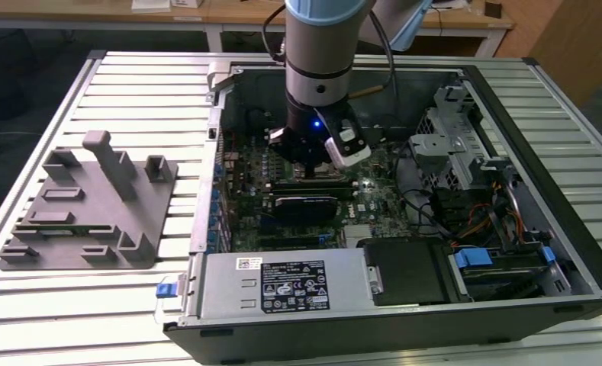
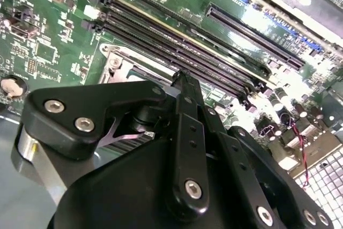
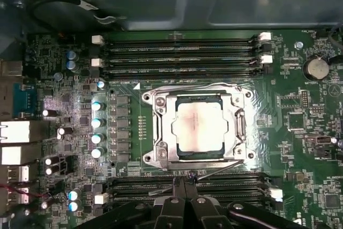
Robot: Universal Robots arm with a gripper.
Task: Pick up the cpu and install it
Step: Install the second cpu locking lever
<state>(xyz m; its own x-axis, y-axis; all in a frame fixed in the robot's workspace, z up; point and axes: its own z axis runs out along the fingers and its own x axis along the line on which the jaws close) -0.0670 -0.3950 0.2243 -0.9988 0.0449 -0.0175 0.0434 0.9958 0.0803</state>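
In the first wrist view the cpu (image 3: 199, 127), a flat square chip with a pale silver top, lies inside the metal-framed socket (image 3: 161, 132) on the green motherboard (image 3: 300, 127). My gripper (image 3: 183, 179) is beside the socket's edge, over the near memory slots. Its two black fingers are pressed together with nothing between them. In the second wrist view the gripper (image 2: 179, 77) shows as black linkages ending in a narrow tip close above the board. In the exterior view the gripper (image 1: 306, 164) hangs low inside the open computer case (image 1: 545, 191), over the middle of the motherboard.
Long black memory slots (image 3: 177, 52) run on both sides of the socket. A grey moulded fixture (image 1: 87, 206) lies on the slatted table at the exterior view's left. A power supply (image 1: 280, 282), drive cage (image 1: 449, 145) and cables (image 1: 484, 221) crowd the case.
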